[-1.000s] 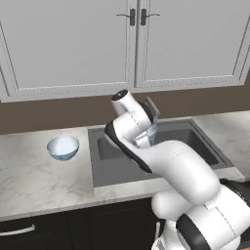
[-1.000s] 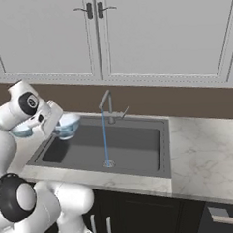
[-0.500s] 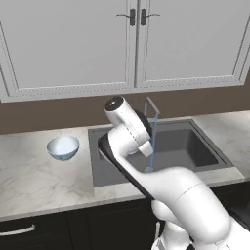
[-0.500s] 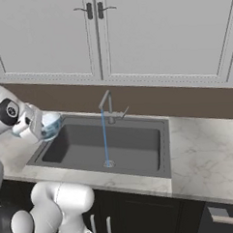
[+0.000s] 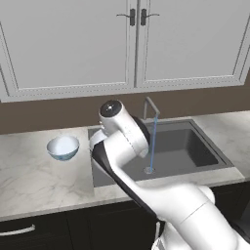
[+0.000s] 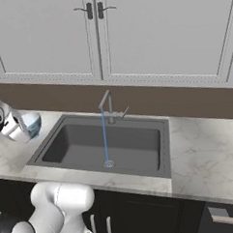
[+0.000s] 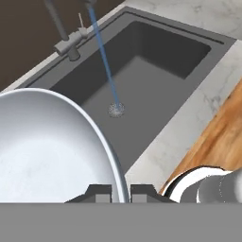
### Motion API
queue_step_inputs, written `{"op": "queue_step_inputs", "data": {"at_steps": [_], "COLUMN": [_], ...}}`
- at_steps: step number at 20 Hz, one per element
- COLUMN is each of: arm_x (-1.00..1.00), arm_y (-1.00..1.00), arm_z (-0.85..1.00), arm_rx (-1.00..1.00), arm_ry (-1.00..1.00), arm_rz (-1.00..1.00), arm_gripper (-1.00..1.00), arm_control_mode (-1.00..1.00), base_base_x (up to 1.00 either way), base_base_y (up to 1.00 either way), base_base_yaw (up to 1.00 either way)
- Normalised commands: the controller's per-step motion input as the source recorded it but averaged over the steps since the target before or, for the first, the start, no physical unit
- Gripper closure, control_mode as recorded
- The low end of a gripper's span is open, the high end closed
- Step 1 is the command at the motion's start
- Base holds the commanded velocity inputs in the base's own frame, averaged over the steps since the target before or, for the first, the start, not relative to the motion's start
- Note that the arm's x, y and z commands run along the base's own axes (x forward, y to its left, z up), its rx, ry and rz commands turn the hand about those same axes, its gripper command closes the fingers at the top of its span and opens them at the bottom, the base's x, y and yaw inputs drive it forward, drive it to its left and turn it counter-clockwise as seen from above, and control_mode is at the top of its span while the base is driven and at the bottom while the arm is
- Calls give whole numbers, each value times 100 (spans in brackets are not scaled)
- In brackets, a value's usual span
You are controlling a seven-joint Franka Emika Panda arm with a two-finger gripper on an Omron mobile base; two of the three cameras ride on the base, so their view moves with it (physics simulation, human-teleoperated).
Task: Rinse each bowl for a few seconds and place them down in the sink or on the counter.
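Two bowls counted. The held bowl is pinched by its rim between the jaws of the gripper, which are closed narrow on that thin edge. It is round, so has no long axis; its whitish glossy hollow faces the hand camera, rim tilted. In the right base view it shows pale blue outside, held above the counter just left of the sink. The second bowl stands upright, mouth up, on the counter left of the sink, well apart from the basin edge.

One sink: a dark grey, matt rectangular basin, recessed, with one round drain. One thin angular metal faucet stands at the far rim; a single narrow blue stream of water falls straight to the drain. The held bowl is clear of the stream.

The counter is pale marble-patterned stone with a thick light edge. Below it are dark cabinets; above, two pale panelled wall cupboard doors with small dark handles.
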Motion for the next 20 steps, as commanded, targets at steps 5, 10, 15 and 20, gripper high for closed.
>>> {"op": "queue_step_inputs", "data": {"at_steps": [5,10,15,20], "arm_x": [-20,-16,-4,0], "arm_y": [46,59,55,29], "arm_z": [5,0,-12,-34], "arm_rx": [3,0,0,4], "arm_ry": [5,0,0,0], "arm_rz": [27,14,3,-1], "arm_gripper": [100,100,100,100], "arm_control_mode": [-100,-100,-100,-100], "base_base_x": [0,0,0,0], "base_base_y": [0,0,0,0], "base_base_yaw": [0,0,0,0]}}
